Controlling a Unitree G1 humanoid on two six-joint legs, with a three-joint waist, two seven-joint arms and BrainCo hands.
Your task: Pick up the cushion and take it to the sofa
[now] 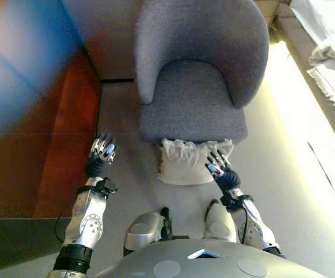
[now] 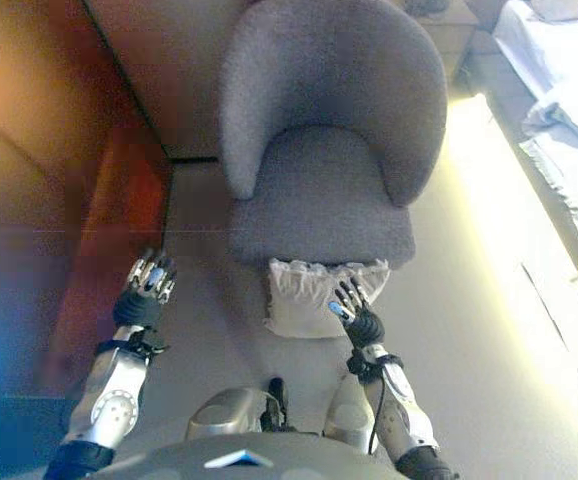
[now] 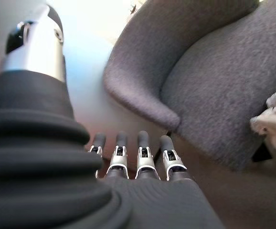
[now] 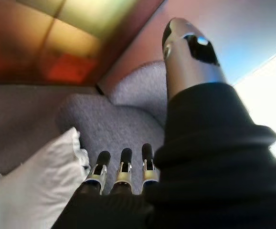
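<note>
White fringed cushion point(image 1: 186, 162) lying on the floor point(image 1: 283, 174), touching the front of the grey armchair point(image 1: 196, 75). Right robot hand point(image 1: 218, 165), fingers straight, over its right edge; left robot hand point(image 1: 101, 152), fingers straight, well apart.

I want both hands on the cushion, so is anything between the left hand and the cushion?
Nothing: in the left eye view only bare grey floor separates the left hand from the white cushion.

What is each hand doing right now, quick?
Left hand: open, holding nothing.
Right hand: open, at the cushion, not gripping it.
</note>
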